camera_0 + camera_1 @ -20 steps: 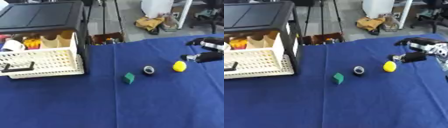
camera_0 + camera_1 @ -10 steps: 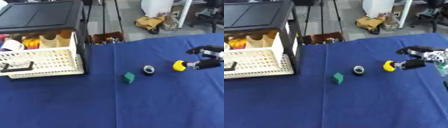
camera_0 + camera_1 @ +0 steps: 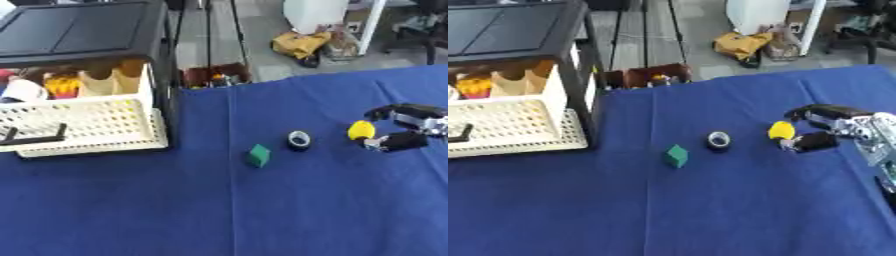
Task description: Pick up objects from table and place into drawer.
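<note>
A small yellow rounded object [image 3: 780,130] lies on the blue cloth, right of centre. My right hand [image 3: 826,127] is beside it on the right, fingers curved above and thumb [image 3: 813,142] below, open around it and not closed on it. A black-and-white tape roll [image 3: 718,140] sits just left of the yellow object. A green block [image 3: 676,155] lies further left. The white perforated drawer [image 3: 83,127] stands pulled out of the black cabinet [image 3: 79,32] at the left, with several items in its back part. My left hand shows in neither view.
The blue table cloth [image 3: 262,210] spreads wide toward me. Beyond the far table edge stand a box of small things [image 3: 214,77] on the floor, a yellow bag [image 3: 297,45] and white furniture legs.
My right hand has come down and leftward to the yellow object, its fingers now spread on either side of it. The whole picture has hardly shifted.
</note>
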